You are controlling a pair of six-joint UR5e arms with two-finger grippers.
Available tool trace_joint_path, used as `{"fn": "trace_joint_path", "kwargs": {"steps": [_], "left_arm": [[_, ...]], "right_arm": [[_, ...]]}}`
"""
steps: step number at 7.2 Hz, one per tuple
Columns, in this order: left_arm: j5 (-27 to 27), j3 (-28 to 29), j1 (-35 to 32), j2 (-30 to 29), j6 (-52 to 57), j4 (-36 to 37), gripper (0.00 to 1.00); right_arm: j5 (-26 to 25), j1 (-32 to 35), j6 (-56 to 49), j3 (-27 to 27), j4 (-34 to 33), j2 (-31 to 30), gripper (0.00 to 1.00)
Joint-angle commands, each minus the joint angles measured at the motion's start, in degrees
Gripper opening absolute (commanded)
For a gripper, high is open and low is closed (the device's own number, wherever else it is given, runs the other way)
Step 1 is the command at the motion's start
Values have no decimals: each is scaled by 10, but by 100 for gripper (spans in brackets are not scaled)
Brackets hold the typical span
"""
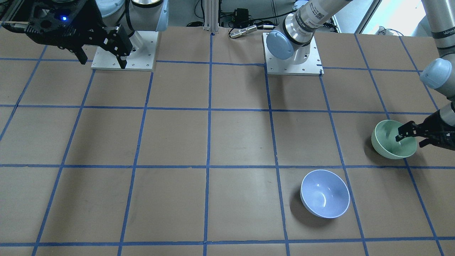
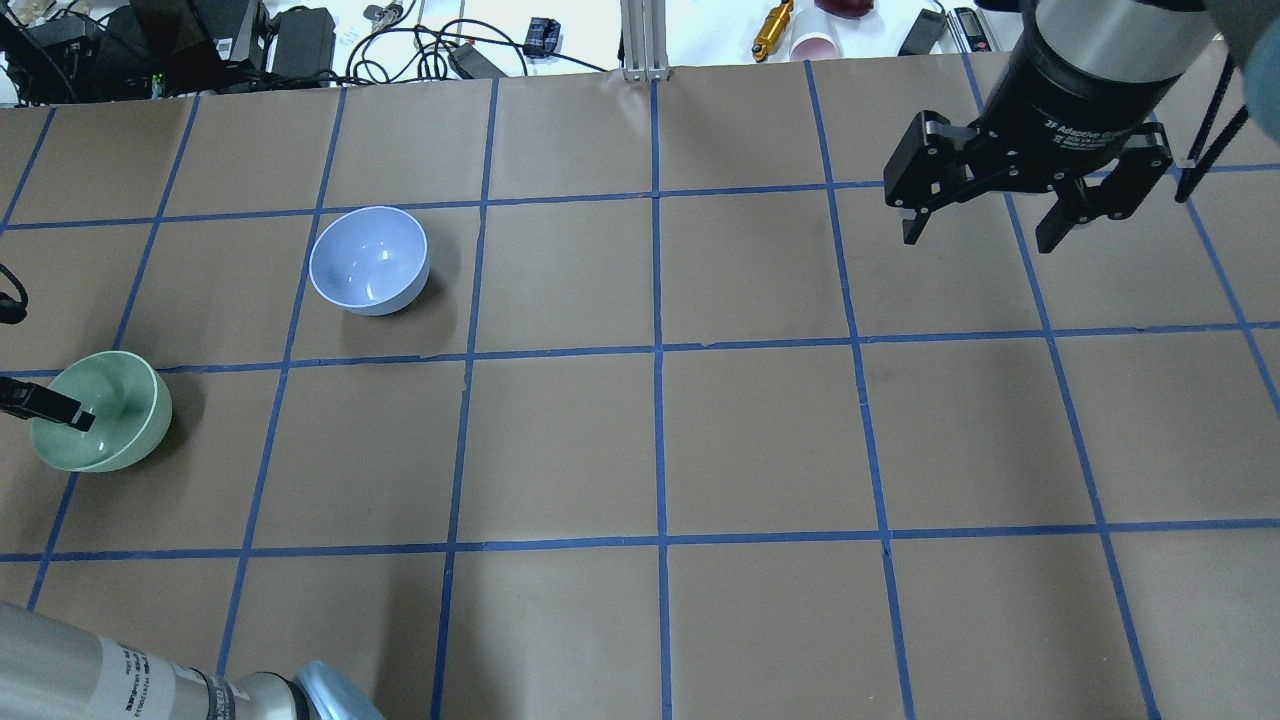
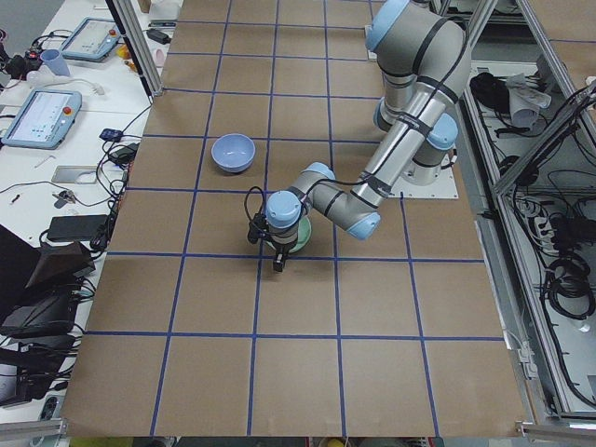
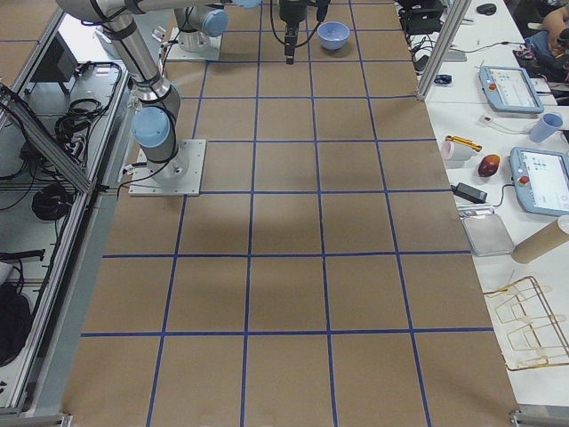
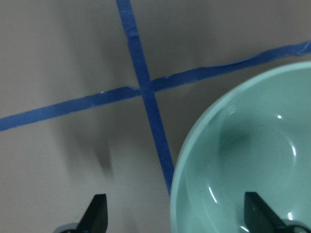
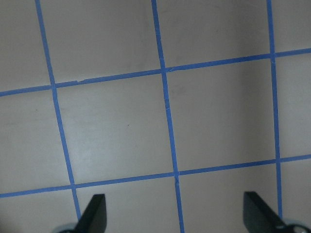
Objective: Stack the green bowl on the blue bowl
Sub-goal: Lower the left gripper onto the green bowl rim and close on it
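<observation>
The green bowl [image 1: 385,137] stands upright well in from the table's edge, on my left side, and also shows in the overhead view [image 2: 115,400]. My left gripper [image 1: 414,137] is open and straddles its rim, one finger inside the bowl and one outside, as the left wrist view [image 5: 177,216] shows. The blue bowl [image 1: 325,198] stands upright and empty about one grid square away; it also shows in the overhead view [image 2: 368,260]. My right gripper [image 2: 977,240] is open and empty, high above the table's other side, far from both bowls.
The brown table is marked with a blue tape grid [image 2: 657,350]. The two arm base plates [image 1: 124,49] [image 1: 293,53] sit at the robot's side. Cables and small tools [image 2: 772,28] lie beyond the far edge.
</observation>
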Motion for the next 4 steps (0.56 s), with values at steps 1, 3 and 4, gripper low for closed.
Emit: {"fn": "trace_joint_path", "kwargs": {"steps": [1,3,4], "left_arm": [[2,-5,2,-4,-45,-2,98],[2,-15,2,-4,-46,-2,98],[2,-17,2,-4,-40,-2,75]], "right_arm": [[0,0,0,0,1,0,100],[0,0,0,0,0,0,100],[0,0,0,0,1,0,100]]}}
